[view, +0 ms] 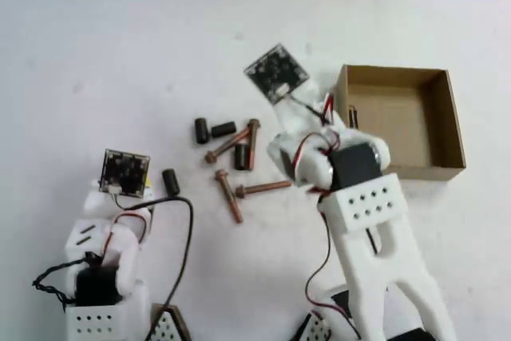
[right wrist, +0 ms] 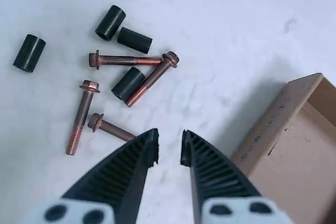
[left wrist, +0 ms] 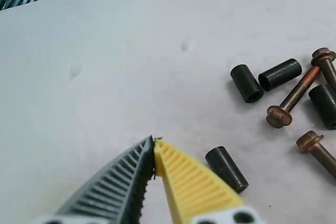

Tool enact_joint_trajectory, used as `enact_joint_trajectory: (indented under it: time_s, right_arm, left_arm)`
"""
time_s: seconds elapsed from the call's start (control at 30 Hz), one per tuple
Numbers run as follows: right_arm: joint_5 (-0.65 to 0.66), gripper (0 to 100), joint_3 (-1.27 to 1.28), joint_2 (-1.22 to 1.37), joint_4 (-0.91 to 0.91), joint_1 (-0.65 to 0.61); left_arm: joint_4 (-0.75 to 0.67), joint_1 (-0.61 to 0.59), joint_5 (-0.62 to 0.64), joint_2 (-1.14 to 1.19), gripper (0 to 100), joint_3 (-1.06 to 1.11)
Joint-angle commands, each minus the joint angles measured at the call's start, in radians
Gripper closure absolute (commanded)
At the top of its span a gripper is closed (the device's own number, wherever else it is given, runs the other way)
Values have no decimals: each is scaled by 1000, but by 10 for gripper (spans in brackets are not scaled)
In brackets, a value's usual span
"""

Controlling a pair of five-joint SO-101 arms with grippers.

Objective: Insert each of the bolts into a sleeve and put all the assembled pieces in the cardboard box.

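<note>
On table (view: 120, 53): four bolts (view: 263, 188), four sleeves (view: 170, 180)

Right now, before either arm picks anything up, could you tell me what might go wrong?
A bolt touches a second bolt near its head, with a sleeve tucked between them; gripping one may drag the others.
The lone sleeve beside the shut left gripper lies on its side, so a nudge could roll it away.
The open right gripper hangs close to a third bolt and might knock it.
</note>
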Motion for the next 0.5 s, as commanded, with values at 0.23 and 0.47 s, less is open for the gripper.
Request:
enact_joint_trajectory:
  time_s: [0.23, 0.47]
  right_arm:
    - [-84, 937, 233, -88, -189, -87]
    - [-173, 933, 242, -88, -193, -88]
  left_arm:
    - [-29, -122, -11, -7, 976, -12]
    - [-6, -199, -9, -7, 976, -14]
